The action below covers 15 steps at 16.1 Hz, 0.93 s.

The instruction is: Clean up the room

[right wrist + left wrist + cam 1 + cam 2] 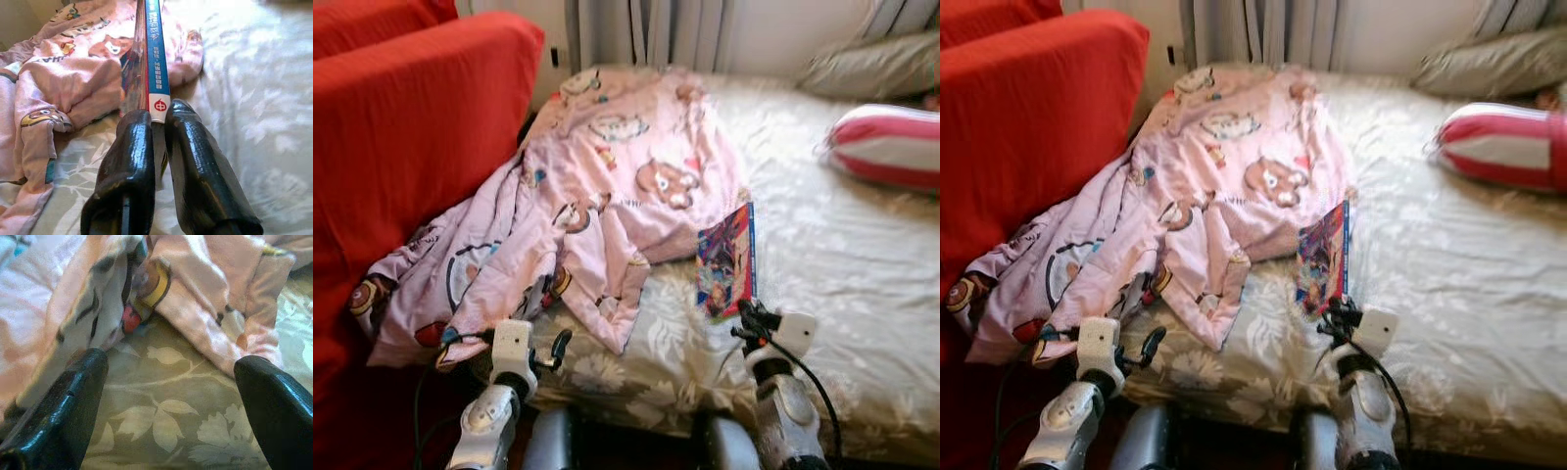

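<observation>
A bed (862, 294) with a pale floral cover sits before the robot, a red sofa (401, 147) hard against its left side. A pink cartoon-print blanket (607, 186) lies crumpled over the left half of the bed, its lower edge spilling down toward the sofa. A striped pink-and-white pillow (891, 145) rests at the far right, with a grey-beige cushion (876, 64) behind it.

The thing in hand is a thin book (726, 257) with a bright, busy cover. It stands tilted up on edge rather than flat, just beside the blanket's right fringe, with its long axis running away from the robot toward the head of the bed. The right claw (157, 122) has the book's near end pinched between its two black fingers — the wrist view shows the blue spine rising straight out from between them, fingers close together with the book in the gap. So the book lies directly ahead of the right claw, in line with its fingers, and it is this arm, not the other, that has it.

The left claw (556, 348) hovers low at the near edge of the bed, its fingers spread wide with nothing between them. Bare floral cover lies in the gap, and the hem of the blanket sits just beyond the fingertips.

As a judgement: the book looks gripped only at one short end, so lifting it — with most of its length hanging out past the fingers — may let it droop or swing.
</observation>
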Tool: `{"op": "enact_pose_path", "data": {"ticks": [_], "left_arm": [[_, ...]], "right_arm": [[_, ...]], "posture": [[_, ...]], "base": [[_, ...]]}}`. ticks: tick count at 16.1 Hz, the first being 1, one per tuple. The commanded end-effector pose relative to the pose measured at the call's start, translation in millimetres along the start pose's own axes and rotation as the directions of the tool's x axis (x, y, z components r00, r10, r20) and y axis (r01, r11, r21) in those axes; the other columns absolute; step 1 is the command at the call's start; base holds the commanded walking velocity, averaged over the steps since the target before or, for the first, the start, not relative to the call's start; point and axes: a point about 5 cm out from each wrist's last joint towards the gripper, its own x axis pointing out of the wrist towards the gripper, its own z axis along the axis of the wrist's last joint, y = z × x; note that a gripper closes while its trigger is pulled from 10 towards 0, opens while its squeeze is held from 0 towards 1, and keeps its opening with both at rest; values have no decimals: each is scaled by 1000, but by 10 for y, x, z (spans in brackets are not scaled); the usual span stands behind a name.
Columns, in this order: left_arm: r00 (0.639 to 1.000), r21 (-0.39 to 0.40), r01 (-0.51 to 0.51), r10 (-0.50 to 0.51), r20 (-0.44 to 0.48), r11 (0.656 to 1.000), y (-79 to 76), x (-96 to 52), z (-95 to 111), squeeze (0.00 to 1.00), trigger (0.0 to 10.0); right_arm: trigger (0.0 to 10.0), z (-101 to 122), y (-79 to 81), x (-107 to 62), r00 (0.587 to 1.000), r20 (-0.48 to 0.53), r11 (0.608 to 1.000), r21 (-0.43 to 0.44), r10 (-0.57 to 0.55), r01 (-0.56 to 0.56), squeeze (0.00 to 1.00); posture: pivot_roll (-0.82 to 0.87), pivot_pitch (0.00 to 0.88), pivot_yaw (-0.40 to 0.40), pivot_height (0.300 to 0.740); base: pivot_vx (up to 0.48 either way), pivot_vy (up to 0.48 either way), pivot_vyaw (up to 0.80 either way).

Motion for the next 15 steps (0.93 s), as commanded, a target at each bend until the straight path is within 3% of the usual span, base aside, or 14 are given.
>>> {"op": "enact_pose_path", "data": {"ticks": [1,4,9,15], "left_arm": [[1000,16,-7,7,-25,1000,32,-14,-58,0,10000],[998,-1,-39,39,-48,999,115,-1,-80,0,10000],[991,-66,-75,67,-120,995,111,-60,-249,0,10000],[978,-87,-100,82,-192,991,115,-116,-382,0,10000]], "right_arm": [[10000,124,1,12,997,74,999,-45,16,-12,0],[10000,92,42,-2,999,47,996,-84,25,-21,0],[10000,13,30,-76,1000,21,997,-73,4,-3,0],[10000,31,18,-53,1000,13,997,-80,-2,3,0]], "posture": [[73,0,-50,577],[68,0,-44,612],[69,0,-35,677],[72,0,-44,740]], "base": [[0,0,0],[0,0,0],[0,0,0],[0,0,0]]}}
